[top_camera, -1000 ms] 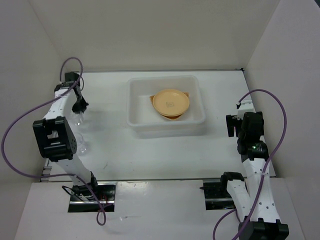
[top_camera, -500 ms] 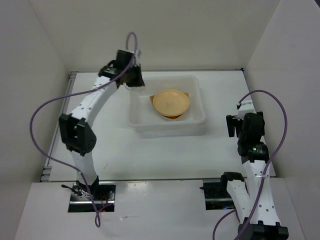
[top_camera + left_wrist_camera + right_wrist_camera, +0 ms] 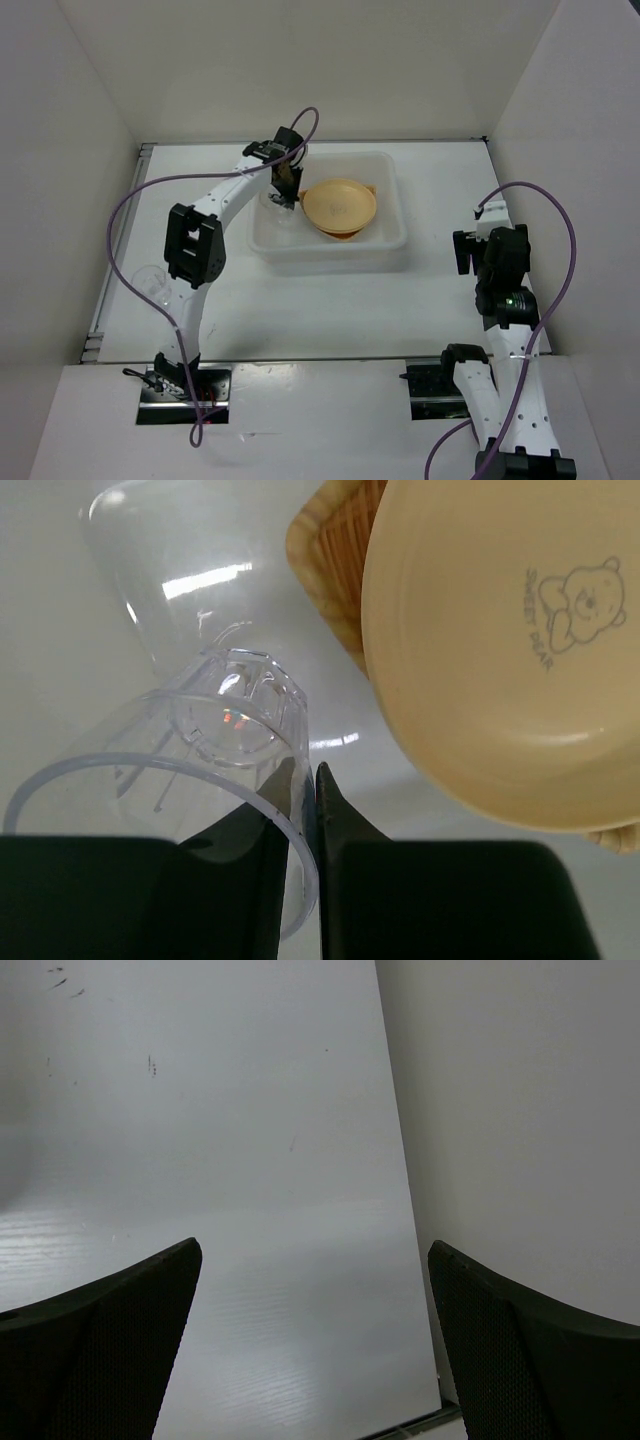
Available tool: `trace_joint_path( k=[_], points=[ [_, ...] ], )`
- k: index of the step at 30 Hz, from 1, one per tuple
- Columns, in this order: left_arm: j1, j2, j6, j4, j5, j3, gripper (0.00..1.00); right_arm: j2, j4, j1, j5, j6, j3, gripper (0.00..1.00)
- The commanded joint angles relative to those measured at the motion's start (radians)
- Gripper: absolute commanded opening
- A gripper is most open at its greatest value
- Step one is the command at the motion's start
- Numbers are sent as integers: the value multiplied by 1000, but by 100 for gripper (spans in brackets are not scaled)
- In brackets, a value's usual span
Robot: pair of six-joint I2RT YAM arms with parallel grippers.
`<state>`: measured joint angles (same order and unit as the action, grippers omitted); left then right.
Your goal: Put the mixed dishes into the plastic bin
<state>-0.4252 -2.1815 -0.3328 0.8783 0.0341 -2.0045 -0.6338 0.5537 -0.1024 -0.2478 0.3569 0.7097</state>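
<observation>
Two robot arms share a white table (image 3: 300, 300), seen from above. At far left of the frame, a lone glass cup (image 3: 150, 279) stands on the table, well apart from the plastic bin (image 3: 330, 257) at centre. The left gripper (image 3: 285, 192) hangs over the bin's left end, its jaws narrowed to a pinch on the wall of a second glass cup (image 3: 215, 740). The wrist view shows one finger inside the rim and one outside, with the cup tilted so its mouth faces the camera. Just right of it, inside the bin, a pale-orange plate (image 3: 340, 203) printed with a small bear rests on the tan ribbed basket dish (image 3: 335, 560), whose edge shows past the plate's rim. At right of frame, well apart from the bin, the right gripper (image 3: 315, 1260) is spread wide and holds nothing, above bare table beside the enclosure wall (image 3: 520, 1110).
</observation>
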Motion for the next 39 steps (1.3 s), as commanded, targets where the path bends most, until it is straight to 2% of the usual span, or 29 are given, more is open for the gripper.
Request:
trace_joint_path(
  k=[1, 2, 3, 5, 6, 7, 9, 10, 11, 12, 13, 14, 15, 16, 17, 20, 22, 24, 27, 29, 32, 39],
  points=[
    [-1, -67, 46, 39, 41, -117, 18, 14, -44, 7, -10, 1, -12, 98],
    [-1, -93, 46, 39, 41, -134, 24, 14, -44, 7, -10, 1, -12, 98],
    [-1, -93, 46, 48, 52, -151, 42, 14, -44, 7, -10, 1, -12, 98],
    [-10, -106, 35, 59, 73, -192, 64, 14, -44, 7, -10, 1, -12, 98],
    [-10, -92, 35, 86, 94, -206, 69, 14, -44, 7, -10, 1, -12, 98],
    [-26, -49, 26, 105, 177, -233, 72, 14, -44, 7, -10, 1, -12, 98],
    [-75, 35, 43, 94, 303, -250, 73, 14, -44, 7, -10, 1, -12, 98],
    [-87, 128, 43, 94, 435, -250, 73, 14, -55, 7, -10, 1, -12, 98],
    [-87, 179, 29, 94, 496, -250, 81, 14, -55, 7, -10, 1, -21, 98],
    [-87, 228, 11, 106, 544, -228, 81, 14, -55, 7, -10, 1, -21, 98],
    [-78, 326, -8, 106, 654, -194, 91, 14, -55, 7, -10, 1, -21, 98],
    [-52, 374, -30, 116, 705, -144, 100, 14, -55, 7, -10, 1, -21, 98],
    [-31, 420, -76, 116, 736, -75, 100, 14, -55, 7, -10, 1, -21, 98],
    [-6, 513, -101, 102, 733, 88, 100, 14, -55, 7, -10, 1, -21, 98],
    [18, 560, -116, 102, 704, 169, 100, 14, -55, 7, -10, 1, -21, 98],
    [107, 699, -263, 158, 606, 373, 100, 14, -66, 17, -10, 1, -21, 98],
    [205, 814, -383, 159, 537, 464, 100, 3, -66, 17, -10, 1, -21, 98],
    [300, 914, -466, 142, 463, 616, 100, -6, -66, 17, -10, 1, -21, 98],
    [397, 954, -537, 102, 330, 804, 100, -26, -66, 38, -10, 1, -21, 98],
    [431, 966, -560, 64, 294, 866, 100, -35, -66, 47, -10, 1, -21, 98],
    [474, 967, -583, 5, 338, 933, 100, -44, -66, 47, -10, 1, -21, 98],
    [574, 804, -552, -71, 337, 944, 100, -44, -66, 47, -10, 1, -21, 98]
  ],
)
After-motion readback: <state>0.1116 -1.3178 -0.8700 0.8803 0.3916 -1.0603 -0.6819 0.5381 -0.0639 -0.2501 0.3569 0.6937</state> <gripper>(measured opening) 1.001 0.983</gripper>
